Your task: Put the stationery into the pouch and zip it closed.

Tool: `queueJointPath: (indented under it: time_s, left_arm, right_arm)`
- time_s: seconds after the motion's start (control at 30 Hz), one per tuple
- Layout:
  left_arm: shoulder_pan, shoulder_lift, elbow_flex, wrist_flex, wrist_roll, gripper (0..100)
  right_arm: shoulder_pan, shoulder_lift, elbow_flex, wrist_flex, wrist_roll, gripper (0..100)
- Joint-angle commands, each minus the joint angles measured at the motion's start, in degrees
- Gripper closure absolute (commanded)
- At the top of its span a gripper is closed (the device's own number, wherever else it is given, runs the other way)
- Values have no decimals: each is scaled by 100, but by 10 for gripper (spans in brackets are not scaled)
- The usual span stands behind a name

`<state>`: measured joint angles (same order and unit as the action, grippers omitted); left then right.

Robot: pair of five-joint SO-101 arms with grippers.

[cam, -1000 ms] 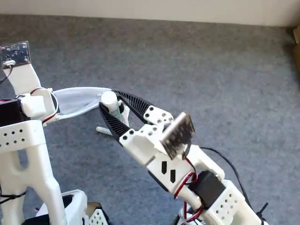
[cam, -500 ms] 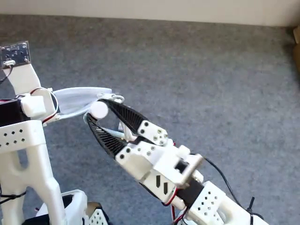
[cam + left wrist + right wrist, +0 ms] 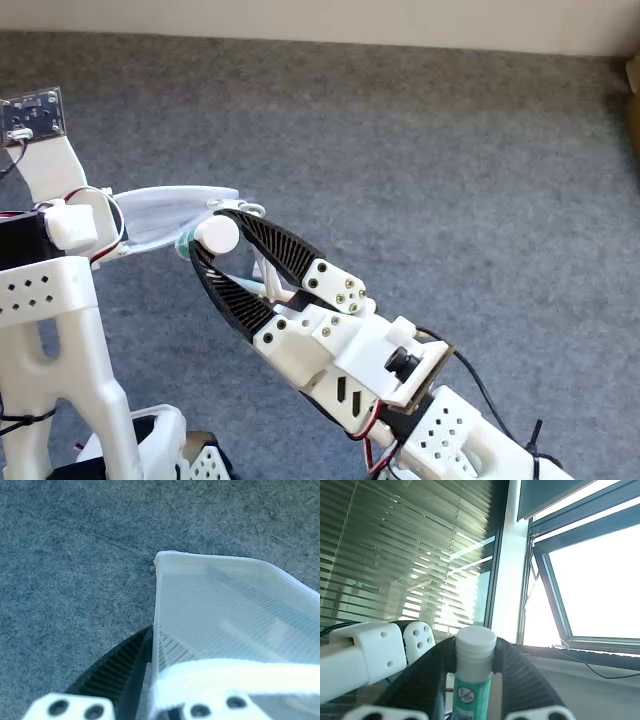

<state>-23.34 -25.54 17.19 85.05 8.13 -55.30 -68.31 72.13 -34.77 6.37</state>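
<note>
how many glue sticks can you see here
1. The glue stick is clamped in the right hand, its white cap right by the end of the pouch that the left hand holds. Others may be hidden inside the pouch.

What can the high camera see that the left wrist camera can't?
High camera: the right hand shut on a white-capped green glue stick, right at the far end of the see-through white mesh pouch.
Left wrist camera: the pouch's fine stripes up close, its corner, faint shapes showing through it, and the left hand holding it, with a black ribbed finger alongside its edge.
Both: the pouch and the grey carpet beneath it.
</note>
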Motion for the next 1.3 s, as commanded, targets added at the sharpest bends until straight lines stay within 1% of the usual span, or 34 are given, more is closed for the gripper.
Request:
queueJointPath:
  time_s: [0.0,0.17,0.37,0.5,0.83,1.17,1.2,1.27]
  left_arm:
    - [4,119,163,-88,44,994]
    - [4,119,171,-88,44,994]
    - [4,119,171,-88,44,994]
    - [4,119,171,-88,44,994]
    - [4,119,180,-88,44,994]
    - [4,119,233,-141,44,994]
    - [4,119,233,-141,44,994]
    - [4,119,233,-141,44,994]
  right_arm:
    - [57,796,-567,-514,-211,993]
    - [418,2105,-919,-1446,-229,993]
    - [426,3310,-945,-2264,-229,993]
    - [426,3873,-936,-2589,-229,993]
    - [426,4681,-919,-2624,-229,993]
    - [418,4963,-927,-2598,-229,987]
    - [418,4954,-927,-2598,-229,980]
    - [418,4936,-910,-2589,-229,934]
